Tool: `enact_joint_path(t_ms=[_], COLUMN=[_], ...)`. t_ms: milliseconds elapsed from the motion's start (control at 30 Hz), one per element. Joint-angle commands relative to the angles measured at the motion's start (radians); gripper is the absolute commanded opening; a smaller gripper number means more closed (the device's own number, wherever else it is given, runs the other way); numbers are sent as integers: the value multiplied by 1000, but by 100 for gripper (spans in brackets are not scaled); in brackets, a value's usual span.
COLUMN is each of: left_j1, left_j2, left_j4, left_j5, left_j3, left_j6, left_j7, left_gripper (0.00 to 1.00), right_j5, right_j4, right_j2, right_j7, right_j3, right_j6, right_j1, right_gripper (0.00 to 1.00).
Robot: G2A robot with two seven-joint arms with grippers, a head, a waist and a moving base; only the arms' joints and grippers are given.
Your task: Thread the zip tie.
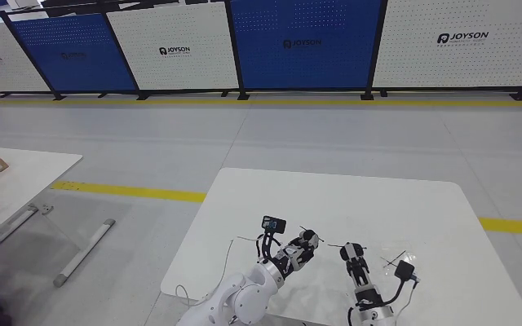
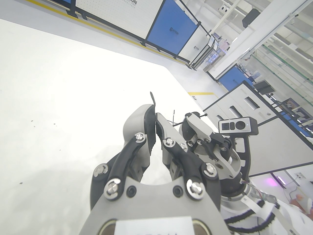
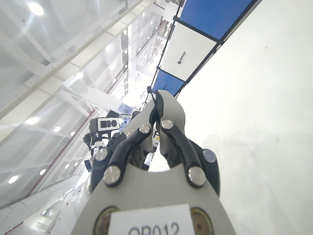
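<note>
A white bench (image 1: pixel 342 196) stands on grey floor crossed by a yellow line (image 1: pixel 122 191). Blue panels (image 1: pixel 306 41) and white perforated panels (image 1: pixel 171 49) line the far side.

Black zip tie (image 2: pixel 153 99), white table (image 1: pixel 351 200)

— What are your fingers (image 2: pixel 137 121) like?
— Grey shells, black ribbed pads (image 2: pixel 149 129), and black links (image 2: pixel 127 152) pinned with silver screws (image 2: pixel 138 136).
— Any markings?
— Two white labels (image 3: pixel 150 217), printed in black.
</note>
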Motion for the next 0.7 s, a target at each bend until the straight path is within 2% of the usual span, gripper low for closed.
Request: enact_joint_path(t_ms=[0, 667], left_j1=[0, 0], left_j2=[0, 0], left_j4=[0, 0], left_j5=[0, 0], left_j3=[0, 0], left_j6=[0, 0], left_j7=[0, 0], left_gripper=[0, 0], right_j5=[0, -7], right_j4=[4, 14], right_j2=[-3, -9], right_j7=[3, 2], right_j3=[2, 7], right_j6=[2, 5], right_j1=[0, 4], right_gripper=[0, 0])
